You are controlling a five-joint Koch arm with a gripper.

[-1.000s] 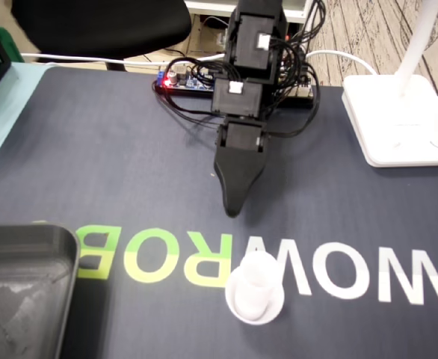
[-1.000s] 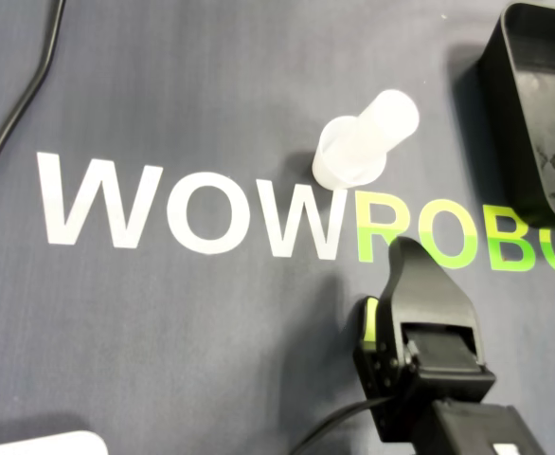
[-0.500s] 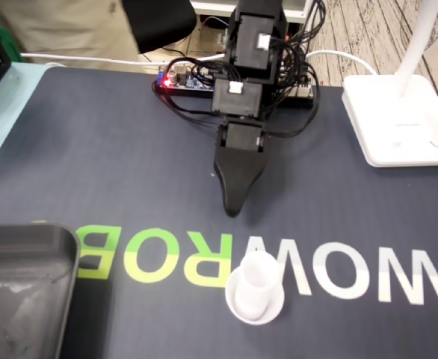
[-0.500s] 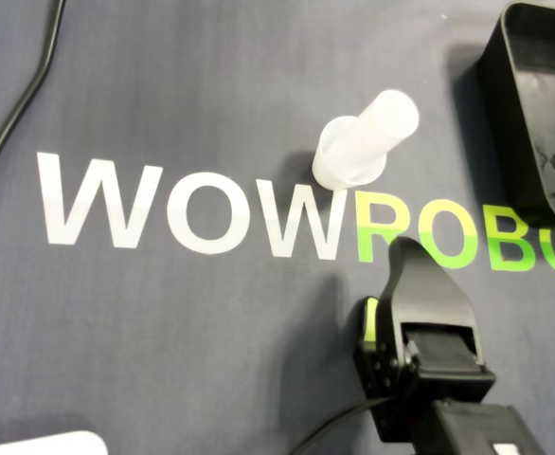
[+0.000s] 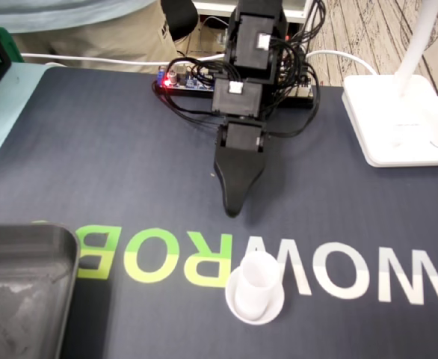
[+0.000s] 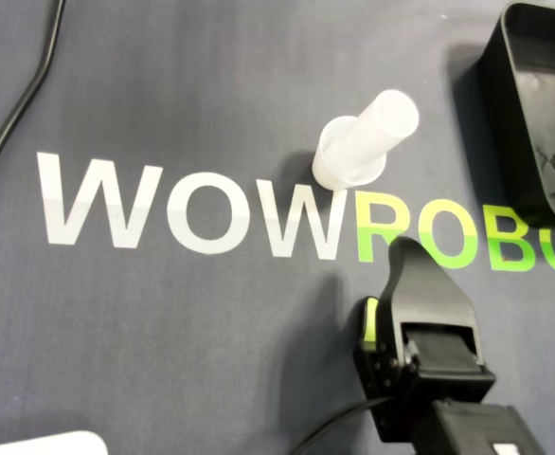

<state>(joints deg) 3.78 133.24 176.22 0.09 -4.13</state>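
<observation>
End effector (image 5: 234, 208) is mid-frame, apparently empty; only one tip shows, so open or clenched can't be told. White tube (image 5: 255, 288) stands lower centre on the surface (image 5: 92, 149), untouched. The grasp is all to come.

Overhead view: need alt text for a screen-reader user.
A black pincer points toward a white plastic tube that stands upright on a dark mat printed WOWROBO, with a gap between them. A black tray sits at the top right edge, and a black cable runs down the top left.
</observation>
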